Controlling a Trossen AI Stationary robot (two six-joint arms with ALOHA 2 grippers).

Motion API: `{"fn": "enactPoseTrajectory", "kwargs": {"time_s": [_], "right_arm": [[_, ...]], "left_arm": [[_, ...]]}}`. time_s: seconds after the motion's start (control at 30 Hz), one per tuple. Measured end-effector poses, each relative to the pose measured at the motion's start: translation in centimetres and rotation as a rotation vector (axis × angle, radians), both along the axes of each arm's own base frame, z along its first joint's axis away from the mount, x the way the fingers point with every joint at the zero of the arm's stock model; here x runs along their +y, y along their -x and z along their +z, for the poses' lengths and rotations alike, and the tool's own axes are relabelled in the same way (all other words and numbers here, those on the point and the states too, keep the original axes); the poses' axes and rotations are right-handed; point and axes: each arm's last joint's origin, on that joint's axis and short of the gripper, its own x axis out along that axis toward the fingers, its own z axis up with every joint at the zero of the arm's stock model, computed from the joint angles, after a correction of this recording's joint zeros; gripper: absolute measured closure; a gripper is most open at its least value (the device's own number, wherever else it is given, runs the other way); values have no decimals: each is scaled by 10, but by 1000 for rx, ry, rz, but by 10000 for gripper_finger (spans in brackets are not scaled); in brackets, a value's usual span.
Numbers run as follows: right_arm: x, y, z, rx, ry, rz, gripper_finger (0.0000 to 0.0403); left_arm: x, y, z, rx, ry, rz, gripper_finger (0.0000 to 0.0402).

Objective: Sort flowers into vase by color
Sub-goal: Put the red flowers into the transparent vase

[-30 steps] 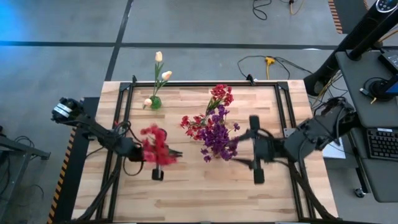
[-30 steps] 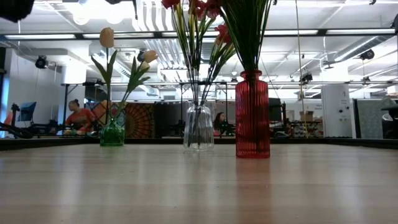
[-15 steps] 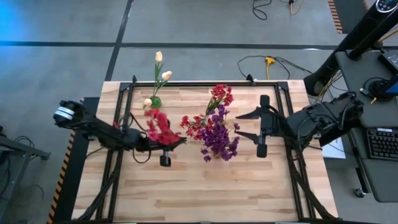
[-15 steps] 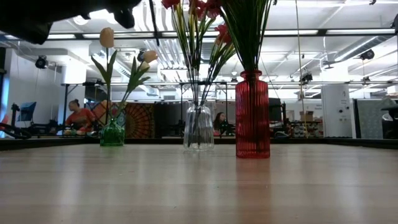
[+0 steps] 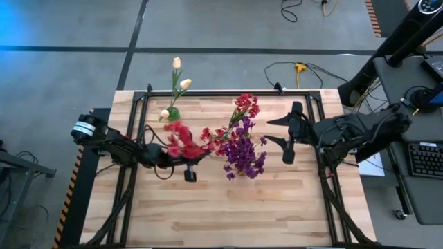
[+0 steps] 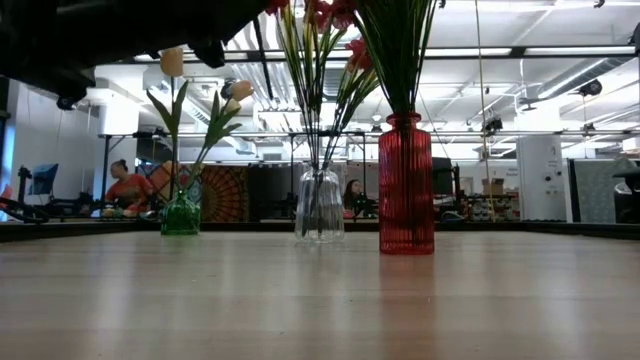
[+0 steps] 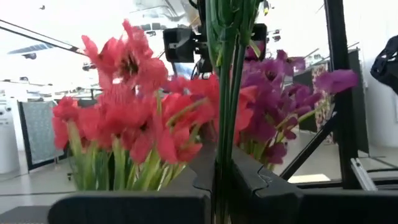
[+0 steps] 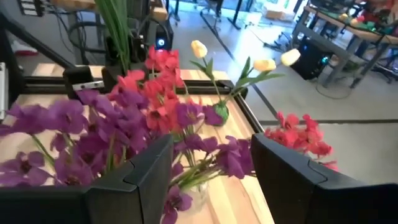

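Observation:
My left gripper is shut on a red flower and holds it up beside the clear vase, which has red flowers in it. Next to that stands a red vase full of purple flowers. A small green vase with cream tulips stands at the far edge. My right gripper hangs open above the table, right of the purple flowers, with nothing between its fingers. My left gripper pinches the red flower's green stems between its two fingers. The fingers come roughly level from the table's left and lie across the stems. The stems stand upright in the hold, and the flower is clear of the table, its red blossoms above the gripper.
Black frame rails run along the table's left, right and far sides. Bare wood lies in front of the vases. Beyond the right edge stands a desk with a keyboard. People sit in the room behind the table.
My left gripper has carried the red flower toward the table's right and far edges, closer to the clear vase, still shut on the stems. My right gripper, open throughout, has drawn away from the purple flowers toward the far edge.

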Motion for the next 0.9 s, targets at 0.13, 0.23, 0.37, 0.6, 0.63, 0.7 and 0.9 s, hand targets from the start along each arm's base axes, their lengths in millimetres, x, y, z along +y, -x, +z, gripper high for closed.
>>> {"fn": "enactPoseTrajectory", "kwargs": {"time_s": [0.13,0.23,0.37,0.6,0.63,0.7,0.9], "right_arm": [[-5,-2,-13,-24,-7,-24,193],[-8,-6,-22,-19,-5,-44,193],[-12,-9,-31,-25,-8,-67,193],[-12,-10,-38,-42,-19,-69,193],[-13,-9,-38,-46,-23,-70,193],[-13,-8,-37,-51,-26,-70,193],[-13,-6,-36,-56,-24,-69,193]], "left_arm": [[6,2,-5,12,-6,19,401],[10,3,-6,14,-31,-22,401],[18,3,-8,13,-68,-118,401],[34,1,-19,51,-137,-374,401],[35,0,-20,57,-140,-365,401],[38,-3,-21,60,-131,-313,401],[44,-24,-18,53,-93,-138,401]]}}
